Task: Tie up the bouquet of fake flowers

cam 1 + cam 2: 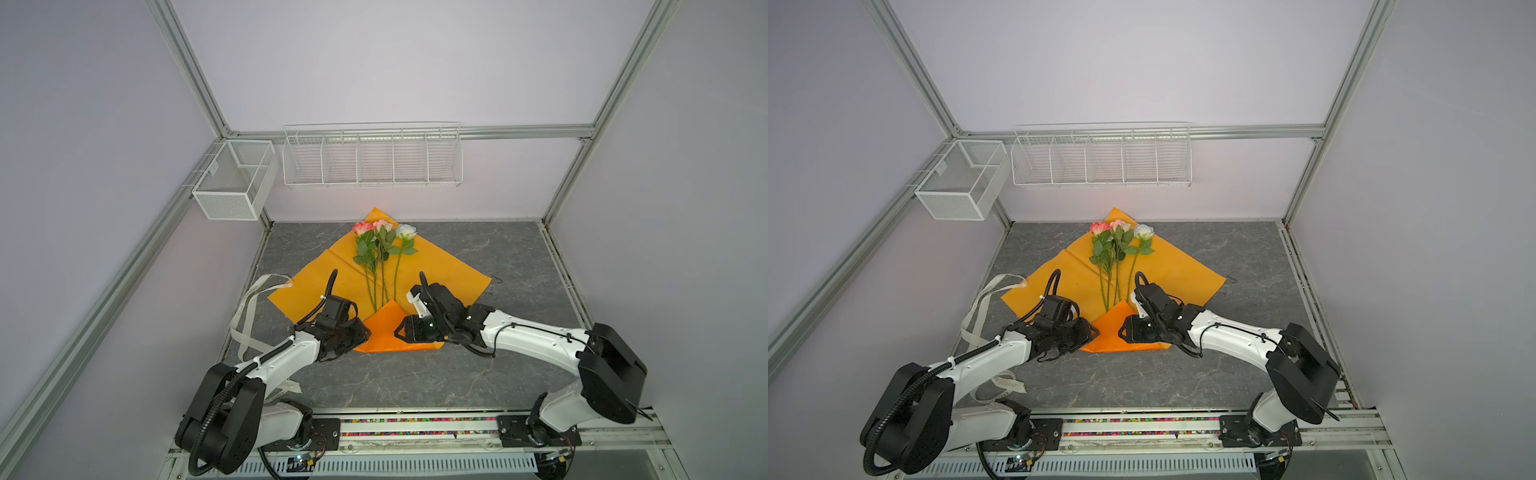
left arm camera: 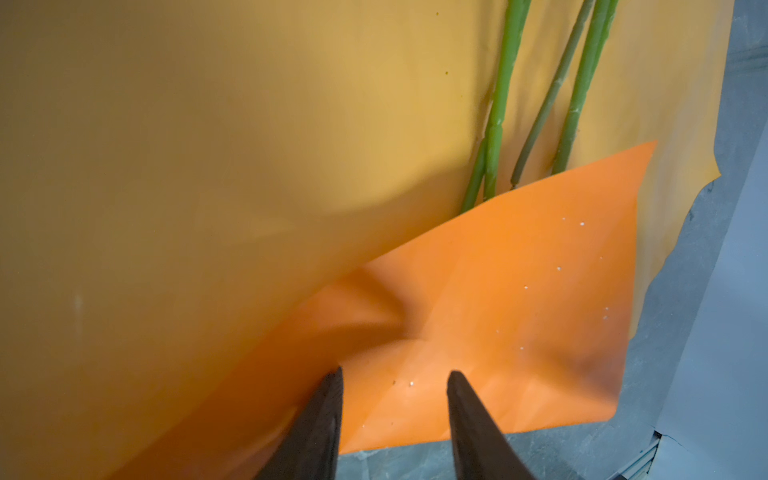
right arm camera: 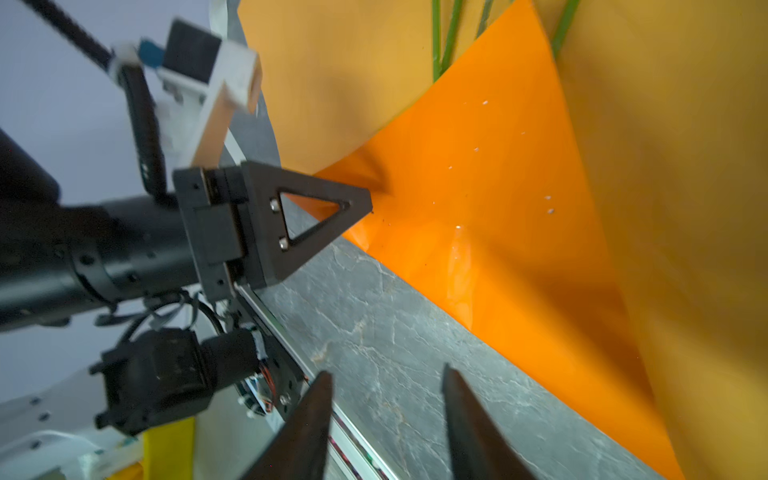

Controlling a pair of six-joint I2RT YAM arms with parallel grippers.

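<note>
Pinning the folded near corner (image 1: 384, 332) of the paper (image 1: 440, 270) over the stems (image 2: 498, 104), I judge, to keep them tucked; my left fingers (image 2: 326, 407) half spread, right fingers (image 3: 311, 407) parted, empty.

Three fake flowers (image 1: 382, 249) lie on unwrapped orange paper (image 1: 440, 268).

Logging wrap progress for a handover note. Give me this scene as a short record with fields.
paper: orange sheet spread flat on grey table, near corner folded over stem ends
flowers: three roses lying on the sheet, unwrapped
ribbon: loose on the table by the left arm, not tied
left gripper: jaws apart at the fold's left side
right gripper: jaws apart at the fold's right side
</note>
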